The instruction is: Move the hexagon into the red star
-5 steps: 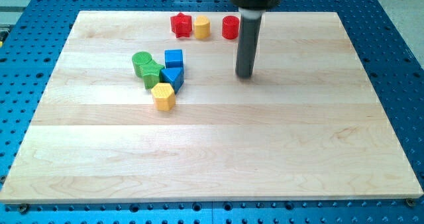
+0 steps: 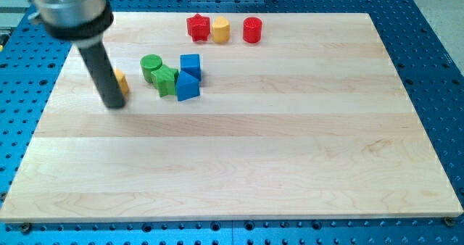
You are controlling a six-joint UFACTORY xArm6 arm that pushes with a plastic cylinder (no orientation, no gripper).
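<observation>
The yellow hexagon (image 2: pixel 122 82) lies at the board's left, mostly hidden behind my rod. My tip (image 2: pixel 114 104) rests on the board just to the left of and below it, touching or nearly touching it. The red star (image 2: pixel 197 27) sits near the view's top, with a yellow cylinder (image 2: pixel 220 30) right beside it on its right. The hexagon is far to the lower left of the star.
A red cylinder (image 2: pixel 251 30) stands right of the yellow cylinder. A cluster sits right of the hexagon: green cylinder (image 2: pixel 151 67), green star (image 2: pixel 166 79), blue cube (image 2: pixel 190 64), blue triangle (image 2: pixel 186 86). The wooden board (image 2: pixel 290 143) lies on a blue perforated table.
My rod has swung from the board's upper middle to the far left. The yellow hexagon has moved left, away from the blue and green cluster. The cluster has shifted slightly.
</observation>
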